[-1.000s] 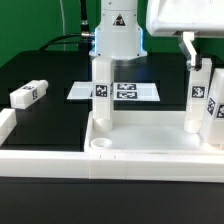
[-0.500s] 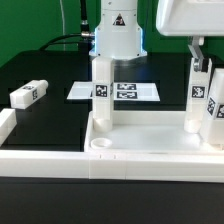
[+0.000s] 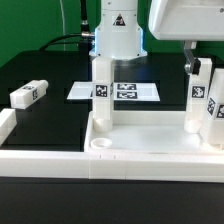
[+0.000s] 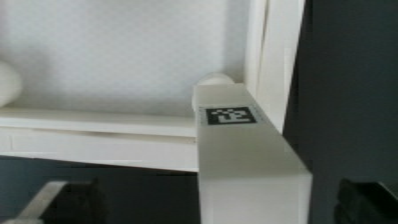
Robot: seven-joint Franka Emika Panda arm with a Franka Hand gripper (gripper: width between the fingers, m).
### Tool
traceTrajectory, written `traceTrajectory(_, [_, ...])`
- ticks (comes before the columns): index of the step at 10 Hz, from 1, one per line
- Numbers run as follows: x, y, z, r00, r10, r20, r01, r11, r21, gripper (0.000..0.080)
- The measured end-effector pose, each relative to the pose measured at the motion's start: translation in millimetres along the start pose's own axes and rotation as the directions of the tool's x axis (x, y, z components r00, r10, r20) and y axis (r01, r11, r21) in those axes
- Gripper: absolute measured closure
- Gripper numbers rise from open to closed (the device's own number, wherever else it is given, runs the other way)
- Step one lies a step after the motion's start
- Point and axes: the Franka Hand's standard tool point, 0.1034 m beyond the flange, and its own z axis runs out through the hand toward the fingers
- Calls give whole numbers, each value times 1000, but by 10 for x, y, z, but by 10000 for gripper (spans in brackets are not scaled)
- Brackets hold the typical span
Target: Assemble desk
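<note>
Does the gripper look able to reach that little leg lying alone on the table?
Probably yes: the loose leg lies by itself on the black table, nothing covering it. The gripper is open, above an upright leg on the exterior view's right.

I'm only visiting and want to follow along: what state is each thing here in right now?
Top: lying flat, rim up.
Left leg: upright in the top.
Far right leg: upright in the top.
Near right leg: upright, partly out of frame.
Loose leg: on its side on the table, apart from the top.
Front socket: empty.
Gripper: open, holding nothing.
</note>
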Motion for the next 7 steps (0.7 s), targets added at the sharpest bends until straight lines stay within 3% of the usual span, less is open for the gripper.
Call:
traceTrajectory(5, [24, -66, 64, 1000, -24, -15, 24, 1000, -15, 151])
traceTrajectory(7, [26, -49, 64, 1000, -21, -15, 21, 1000, -15, 412])
